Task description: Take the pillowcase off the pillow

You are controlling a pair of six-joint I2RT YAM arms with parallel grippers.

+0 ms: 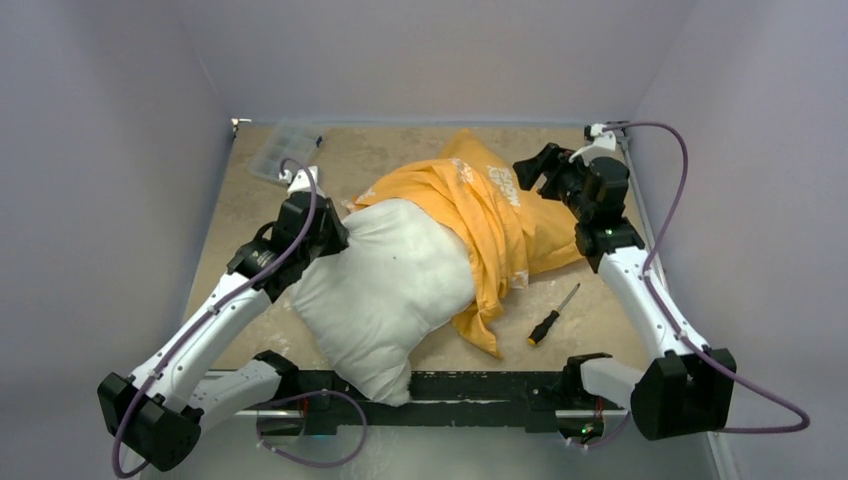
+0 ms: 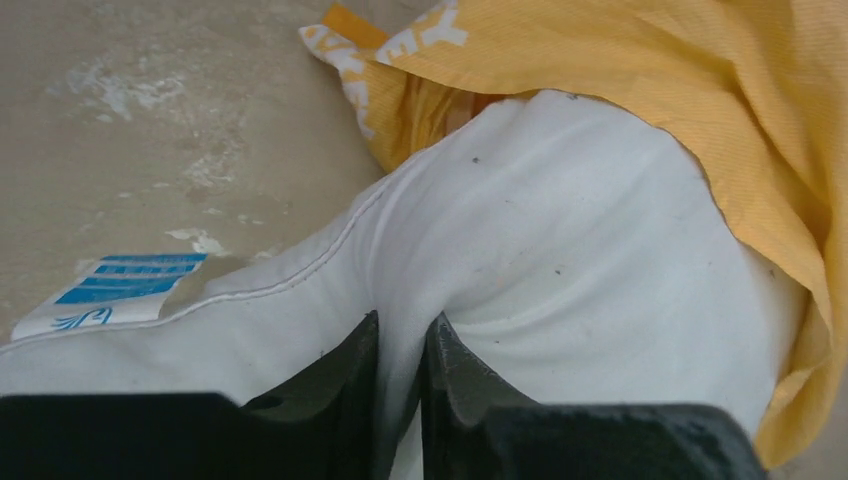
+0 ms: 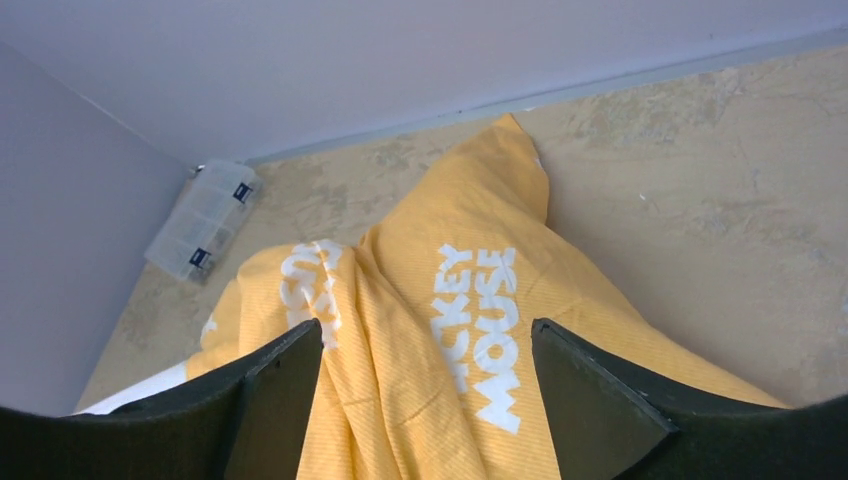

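The white pillow (image 1: 390,285) lies across the middle of the table, its near two thirds bare. The orange-yellow pillowcase (image 1: 490,215) still covers its far right end and hangs rumpled over the right side, white lettering up. My left gripper (image 1: 335,225) sits at the pillow's left edge. In the left wrist view it (image 2: 402,320) is shut on a pinched fold of the pillow (image 2: 560,220), with the pillowcase (image 2: 700,80) beyond. My right gripper (image 1: 530,170) hovers at the far right, open (image 3: 427,335), jaws wide apart over the pillowcase (image 3: 470,290) and holding nothing.
A screwdriver (image 1: 552,316) with a black and yellow handle lies on the table right of the pillow. A clear plastic box (image 1: 282,150) stands in the far left corner. A blue and white tag sticks out of the pillow's seam. Grey walls enclose three sides.
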